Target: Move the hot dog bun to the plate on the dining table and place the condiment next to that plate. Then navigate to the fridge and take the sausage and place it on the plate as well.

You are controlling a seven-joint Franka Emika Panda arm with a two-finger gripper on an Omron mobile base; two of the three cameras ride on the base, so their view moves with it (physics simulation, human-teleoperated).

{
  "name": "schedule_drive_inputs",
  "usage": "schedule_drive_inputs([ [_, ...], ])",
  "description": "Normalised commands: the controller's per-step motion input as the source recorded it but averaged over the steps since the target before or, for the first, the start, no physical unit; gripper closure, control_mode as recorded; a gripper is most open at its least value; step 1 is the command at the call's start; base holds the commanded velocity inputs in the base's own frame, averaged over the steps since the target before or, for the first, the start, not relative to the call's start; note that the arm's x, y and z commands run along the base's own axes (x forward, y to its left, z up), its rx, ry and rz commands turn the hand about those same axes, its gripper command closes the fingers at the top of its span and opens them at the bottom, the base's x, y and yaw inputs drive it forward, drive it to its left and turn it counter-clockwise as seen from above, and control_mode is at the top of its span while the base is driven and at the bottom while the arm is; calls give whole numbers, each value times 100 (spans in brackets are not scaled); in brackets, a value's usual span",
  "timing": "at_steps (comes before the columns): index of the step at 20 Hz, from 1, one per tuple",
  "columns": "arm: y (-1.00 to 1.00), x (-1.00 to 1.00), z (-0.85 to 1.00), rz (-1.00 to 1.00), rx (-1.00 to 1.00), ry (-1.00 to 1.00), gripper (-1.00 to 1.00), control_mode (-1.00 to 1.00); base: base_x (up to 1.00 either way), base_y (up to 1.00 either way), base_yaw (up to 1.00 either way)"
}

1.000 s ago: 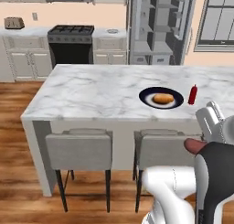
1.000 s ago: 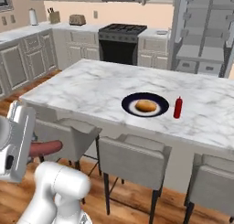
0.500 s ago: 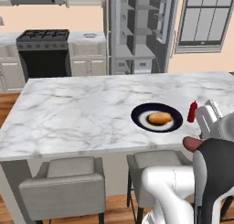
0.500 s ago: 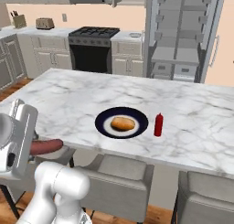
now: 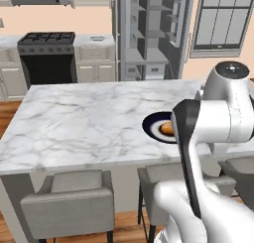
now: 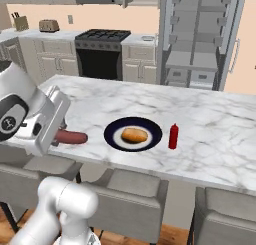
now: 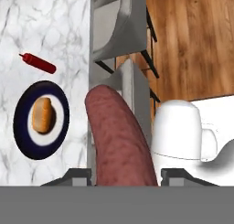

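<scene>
Rendered home kitchen. Black gas range (image 6: 101, 51) upper left of right base view, pale cabinets (image 6: 142, 63) beside it, toaster (image 6: 48, 25) and knife block (image 6: 20, 22) on far counter. Open fridge (image 6: 197, 36) with shelves, upper right. Marble island tabletop (image 5: 89, 123) centre, grey stools (image 5: 69, 207) tucked under. Wood floor (image 7: 192, 40). Window (image 5: 225, 21) upper right of left base view.

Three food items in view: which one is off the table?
The sausage, clamped in the pincer. The bun sits on the plate; the red condiment bottle stands beside it.
</scene>
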Motion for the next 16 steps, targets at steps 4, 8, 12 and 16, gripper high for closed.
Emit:
schedule_drive_inputs([
  [4,-51,100,0,0,9,16,100,-100,0,0,0],
  [8,-47,96,0,0,9,10,100,-100,0,0,0],
  [12,-10,92,-3,0,1,9,100,-100,0,0,0],
  [16,-1,89,-15,0,0,12,100,-100,0,0,0],
])
